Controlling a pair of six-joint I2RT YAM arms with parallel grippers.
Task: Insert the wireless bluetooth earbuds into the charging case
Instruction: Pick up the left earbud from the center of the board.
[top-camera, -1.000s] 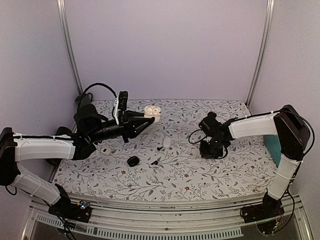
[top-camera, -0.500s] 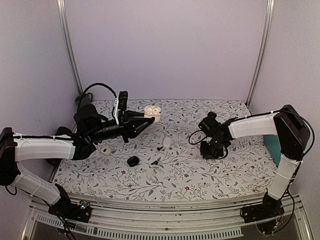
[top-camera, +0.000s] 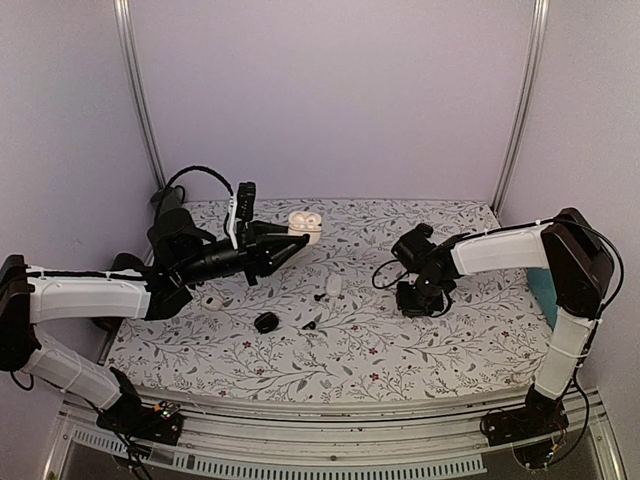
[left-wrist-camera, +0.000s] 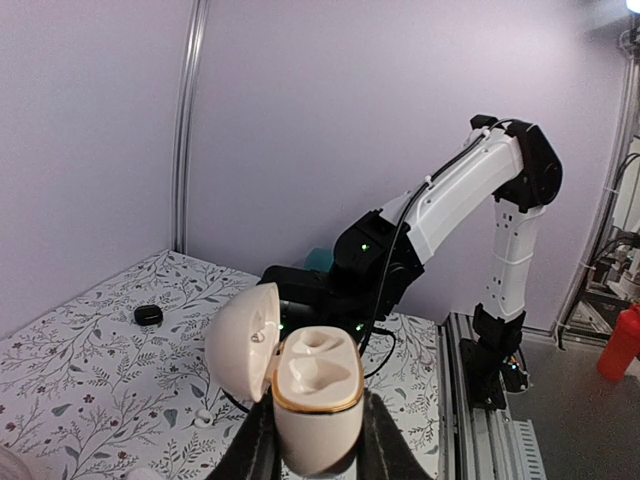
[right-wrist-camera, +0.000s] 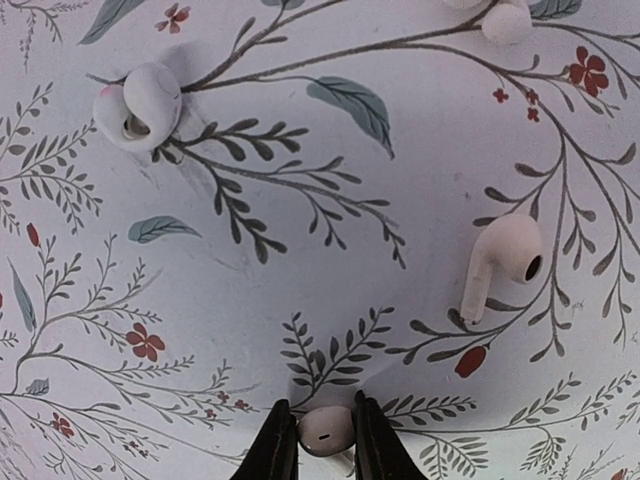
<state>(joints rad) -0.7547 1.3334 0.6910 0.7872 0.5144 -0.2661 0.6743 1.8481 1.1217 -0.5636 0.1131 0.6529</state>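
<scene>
Pinch closing on first earbud

Right gripper (right-wrist-camera: 318, 445) has narrowed its jaws over the last second and now flanks one earbud (right-wrist-camera: 326, 432) on the table (right-wrist-camera: 250, 330), seemingly touching both sides, well to the right of the charging case (left-wrist-camera: 315, 385). Left gripper (left-wrist-camera: 315, 450) stays clamped on that case, lid open, wells empty. Second earbud (right-wrist-camera: 500, 262) lies loose, also well away from the case. A lift looks due next.

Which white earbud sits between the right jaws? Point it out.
The bottom earbud, at the right wrist view's lower edge, flanked by both jaws; the stemmed earbud lies apart, up and right.
</scene>
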